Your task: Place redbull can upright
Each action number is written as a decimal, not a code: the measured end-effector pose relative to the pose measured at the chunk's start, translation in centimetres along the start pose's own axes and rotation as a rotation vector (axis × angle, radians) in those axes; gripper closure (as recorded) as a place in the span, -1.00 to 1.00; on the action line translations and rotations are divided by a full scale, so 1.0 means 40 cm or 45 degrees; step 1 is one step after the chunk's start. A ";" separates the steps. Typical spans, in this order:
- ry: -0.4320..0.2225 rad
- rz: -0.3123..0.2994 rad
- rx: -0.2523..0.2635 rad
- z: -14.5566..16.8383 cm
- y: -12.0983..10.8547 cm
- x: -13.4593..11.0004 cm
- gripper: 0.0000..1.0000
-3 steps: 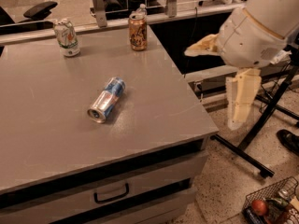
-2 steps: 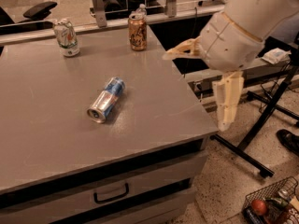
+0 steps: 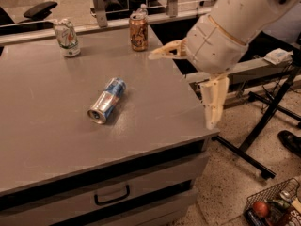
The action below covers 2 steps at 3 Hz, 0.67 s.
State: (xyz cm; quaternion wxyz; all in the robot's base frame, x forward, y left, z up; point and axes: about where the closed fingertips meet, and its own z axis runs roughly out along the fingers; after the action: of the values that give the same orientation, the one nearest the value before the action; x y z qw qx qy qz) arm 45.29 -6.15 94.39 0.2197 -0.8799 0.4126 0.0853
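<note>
On table (image 3: 47, 140), redbull can (image 3: 106, 100) flat (end near-left); tool (image 3: 182, 91) at right, spread.

A dented white-and-green metal can (image 3: 66, 37) is stood upright near the far left of a grey flat-topped table (image 3: 47, 135). An orange-brown metal can (image 3: 138, 31) is stood upright at the far edge, well apart from it. A black drawer handle (image 3: 112, 195) is set in the front. A wire basket (image 3: 270, 206) is seen on the floor. The gripper (image 3: 181, 91) is held over the table's right edge.
</note>
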 end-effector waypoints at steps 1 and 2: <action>-0.024 -0.258 -0.023 0.054 -0.066 -0.040 -1.00; -0.026 -0.540 -0.104 0.135 -0.150 -0.088 -1.00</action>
State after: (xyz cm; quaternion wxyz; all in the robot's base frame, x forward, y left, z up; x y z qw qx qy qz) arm 47.78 2.14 92.65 0.2011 -0.9542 0.2122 0.0629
